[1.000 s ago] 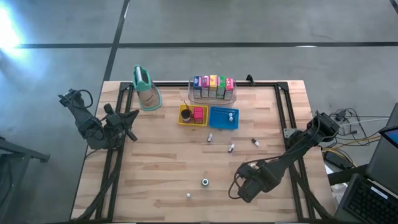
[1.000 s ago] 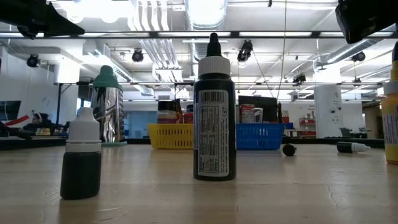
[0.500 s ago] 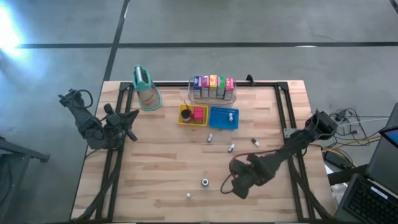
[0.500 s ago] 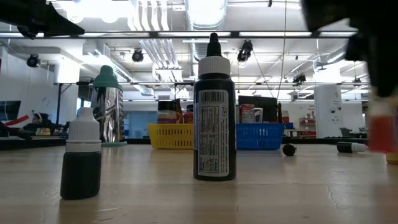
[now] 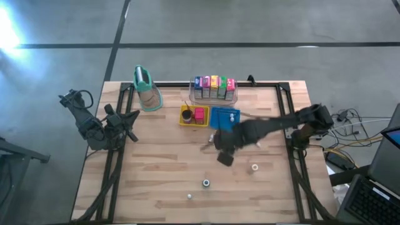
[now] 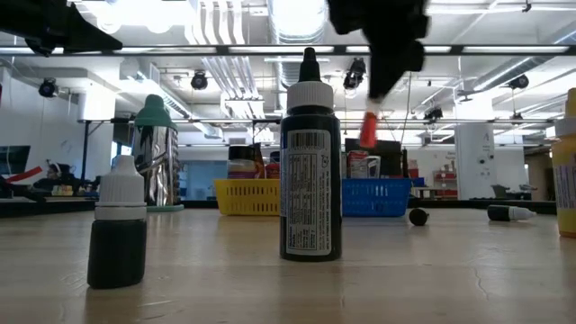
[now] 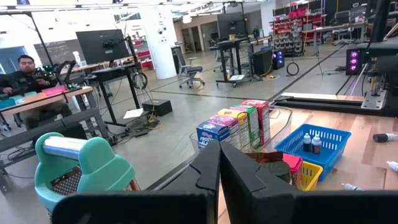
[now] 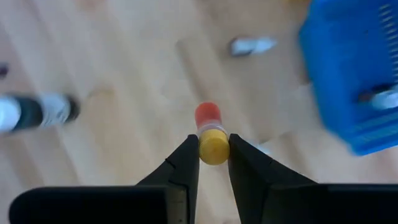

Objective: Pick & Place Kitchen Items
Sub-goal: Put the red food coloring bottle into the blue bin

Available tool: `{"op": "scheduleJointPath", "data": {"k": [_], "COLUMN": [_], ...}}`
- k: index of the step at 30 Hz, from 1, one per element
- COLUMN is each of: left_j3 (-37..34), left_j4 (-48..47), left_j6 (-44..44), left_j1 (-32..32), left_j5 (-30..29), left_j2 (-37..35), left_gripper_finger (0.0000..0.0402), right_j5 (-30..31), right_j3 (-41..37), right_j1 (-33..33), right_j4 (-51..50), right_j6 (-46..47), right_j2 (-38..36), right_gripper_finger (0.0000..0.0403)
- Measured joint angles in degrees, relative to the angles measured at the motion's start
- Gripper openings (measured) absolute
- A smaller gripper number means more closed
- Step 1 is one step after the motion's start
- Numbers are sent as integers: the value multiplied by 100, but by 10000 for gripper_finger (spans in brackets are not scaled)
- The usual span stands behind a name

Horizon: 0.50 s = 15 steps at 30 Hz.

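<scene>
Two arms share the table. Right gripper (image 8: 213,163) pinches a small yellow bottle with a red cap (image 8: 210,138), cap pointing away from the fingers, above mid-table near the blue tray (image 5: 219,119). Left gripper (image 7: 219,171), fingers pressed together, waits at the table's left edge.

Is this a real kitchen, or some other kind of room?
Probably not a kitchen. It looks like a robotics lab or workshop: a wooden table with robot arms, desks with a monitor, office chairs, a person seated at a desk, and bare ceiling pipes.
</scene>
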Motion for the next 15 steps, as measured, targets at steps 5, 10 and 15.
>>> {"op": "scheduleJointPath", "data": {"k": [5, 10, 15], "left_j3": [0, 0, 0], "left_j4": [1, 0, -1], "left_j6": [0, 0, 0], "left_j1": [0, 0, 0], "left_j5": [1, 0, 1], "left_j2": [0, 0, 0], "left_gripper_finger": [14, 14, 14], "right_j5": [-1, -50, -115], "right_j3": [349, 364, 283], "right_j1": [-798, -1541, -2079], "right_j4": [-166, -172, -181], "right_j6": [-444, -768, -893], "right_j2": [-1, -4, 13], "right_gripper_finger": [76, 66, 66]}}
